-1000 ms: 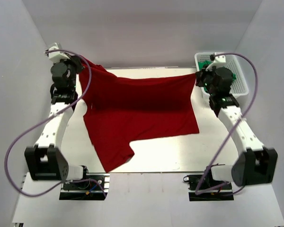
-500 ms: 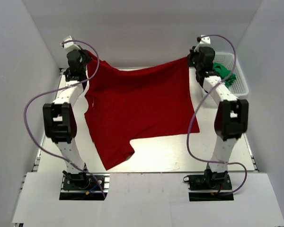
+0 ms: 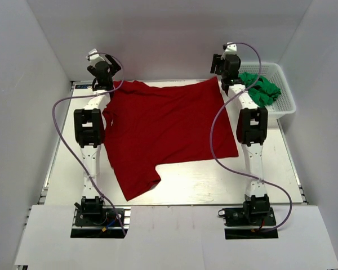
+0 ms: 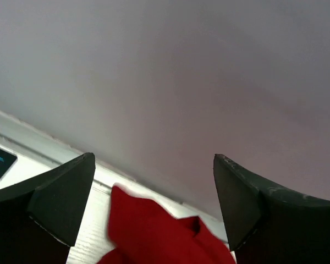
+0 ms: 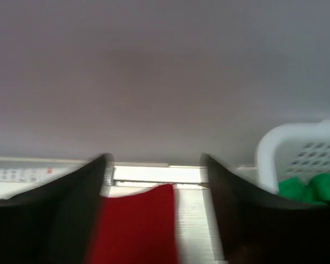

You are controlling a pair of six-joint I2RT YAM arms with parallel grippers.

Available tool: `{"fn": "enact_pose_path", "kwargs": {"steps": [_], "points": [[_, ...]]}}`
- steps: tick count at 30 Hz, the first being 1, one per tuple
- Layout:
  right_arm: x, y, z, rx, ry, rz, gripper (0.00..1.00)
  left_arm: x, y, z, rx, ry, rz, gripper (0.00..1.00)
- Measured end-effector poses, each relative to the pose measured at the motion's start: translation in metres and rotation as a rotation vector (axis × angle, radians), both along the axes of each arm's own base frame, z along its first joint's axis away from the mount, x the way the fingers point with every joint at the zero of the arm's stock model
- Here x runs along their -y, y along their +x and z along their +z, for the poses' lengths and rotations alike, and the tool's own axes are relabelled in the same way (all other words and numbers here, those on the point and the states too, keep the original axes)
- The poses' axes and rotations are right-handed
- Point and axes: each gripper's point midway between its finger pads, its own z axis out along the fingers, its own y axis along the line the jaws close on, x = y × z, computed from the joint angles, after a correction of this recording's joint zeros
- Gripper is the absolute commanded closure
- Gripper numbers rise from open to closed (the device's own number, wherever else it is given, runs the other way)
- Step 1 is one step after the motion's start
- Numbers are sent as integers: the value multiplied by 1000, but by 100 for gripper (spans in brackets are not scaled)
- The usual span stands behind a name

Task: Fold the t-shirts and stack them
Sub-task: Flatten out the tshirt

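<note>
Red t-shirt (image 3: 169,126): lies spread flat on the table (image 3: 214,180), filling the middle from the far edge towards the near side.
Its long axis: runs roughly left to right. The straight right edge looks like the hem, and a sleeve sticks out at near left.
Left gripper (image 4: 154,162): jaws apart and holding nothing, reached out to the far-left corner of the cloth, which shows below and between its fingers.
Right gripper (image 5: 155,159): jaws also apart and empty, at the far-right corner, with a red tip showing low between its fingers.
Key relation: the shirt's far edge sits just near-side of and under both grippers. Each arm is closest to its own far corner, and the rest of the cloth stretches back towards the arm bases.
Likely next: a first fold, probably taking the two far corners and bringing them nearward.
Green t-shirts (image 3: 260,90): bunched in the white basket (image 3: 287,95) at far right, just beside the right gripper.
</note>
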Motion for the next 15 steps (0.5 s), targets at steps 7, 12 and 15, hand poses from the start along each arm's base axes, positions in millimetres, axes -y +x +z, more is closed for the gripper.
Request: {"fn": "enact_pose_path", "kwargs": {"steps": [7, 12, 15], "points": [[-5, -39, -24, -117, -58, 76, 10, 11, -12, -23, -111, -5, -47, 0], [-31, -72, 61, -47, -37, 213, 10, 29, -55, 24, -131, -13, -120, 0], [-53, -111, 117, -8, -12, 295, 10, 46, -84, 62, -134, -22, -174, 0]]}}
